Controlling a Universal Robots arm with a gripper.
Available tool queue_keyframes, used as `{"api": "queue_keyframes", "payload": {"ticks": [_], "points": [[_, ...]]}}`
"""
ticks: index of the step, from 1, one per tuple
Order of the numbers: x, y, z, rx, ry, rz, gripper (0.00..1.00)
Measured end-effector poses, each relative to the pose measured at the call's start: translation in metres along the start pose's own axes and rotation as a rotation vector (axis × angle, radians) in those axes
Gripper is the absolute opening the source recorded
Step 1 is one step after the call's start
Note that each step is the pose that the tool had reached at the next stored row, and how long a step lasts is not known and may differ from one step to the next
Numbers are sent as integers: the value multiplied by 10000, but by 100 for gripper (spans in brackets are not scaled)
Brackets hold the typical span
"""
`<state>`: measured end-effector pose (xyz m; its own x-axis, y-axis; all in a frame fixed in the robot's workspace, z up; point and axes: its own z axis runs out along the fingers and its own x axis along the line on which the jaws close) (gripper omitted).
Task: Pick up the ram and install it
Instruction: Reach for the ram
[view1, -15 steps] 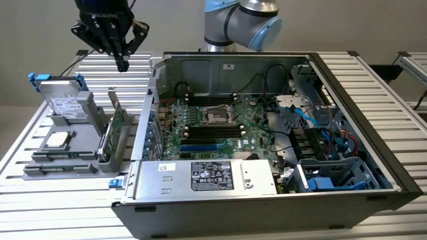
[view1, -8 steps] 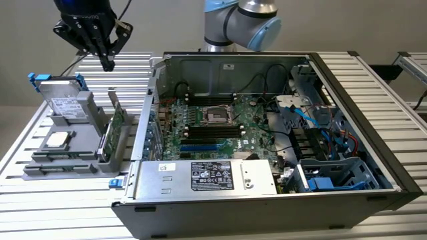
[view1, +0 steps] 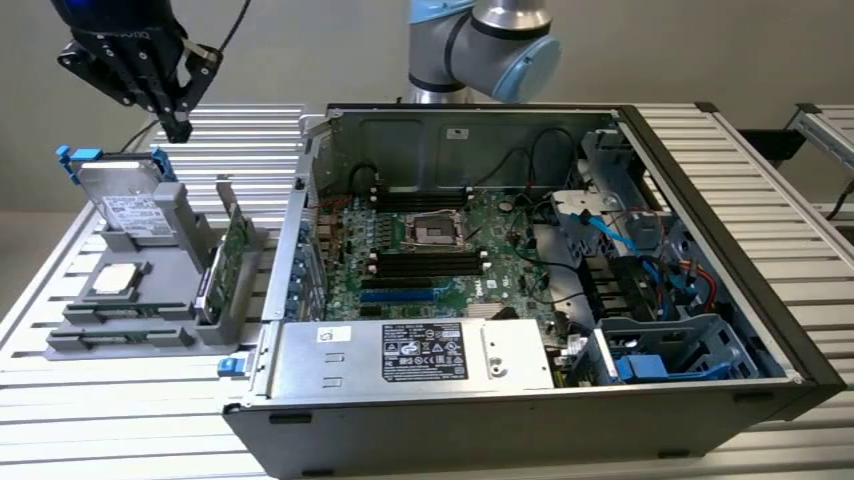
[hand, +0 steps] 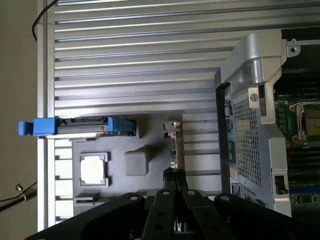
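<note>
Gripper (view1: 176, 126) noted high over the far end of the tray (view1: 80, 345). Fingers are pressed together, with nothing pinched between them. No contact with anything is seen.

Ram (view1: 208, 290) is found standing on edge in the tray, in the slots at its near end, not yet lifted. In the exterior view it lies well below the gripper, nearer the viewer and slightly toward that view's left. Its long axis is judged to run across the tray, roughly square to the case's side wall.

In the wrist view the closed tips of the gripper (hand: 175, 176) are seen almost in line with the card, which is presented edge-on as a thin strip. Separation from the ram is judged to be one of sideways offset as well as height.

Card (view1: 236, 235), with its metal bracket, is recorded in the row nearest the case.

Hard drive (view1: 127, 205) and processor (view1: 114, 280) are noted on the tray's other side. Motherboard (view1: 427, 250) lies exposed inside the case.
</note>
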<state>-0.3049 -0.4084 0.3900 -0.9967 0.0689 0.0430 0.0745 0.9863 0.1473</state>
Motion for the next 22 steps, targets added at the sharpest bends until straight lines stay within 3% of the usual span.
{"api": "queue_keyframes", "payload": {"ticks": [12,22], "points": [[512,-50,37,-5,12,-55,10],[663,-85,40,45,48,-313,10]]}}
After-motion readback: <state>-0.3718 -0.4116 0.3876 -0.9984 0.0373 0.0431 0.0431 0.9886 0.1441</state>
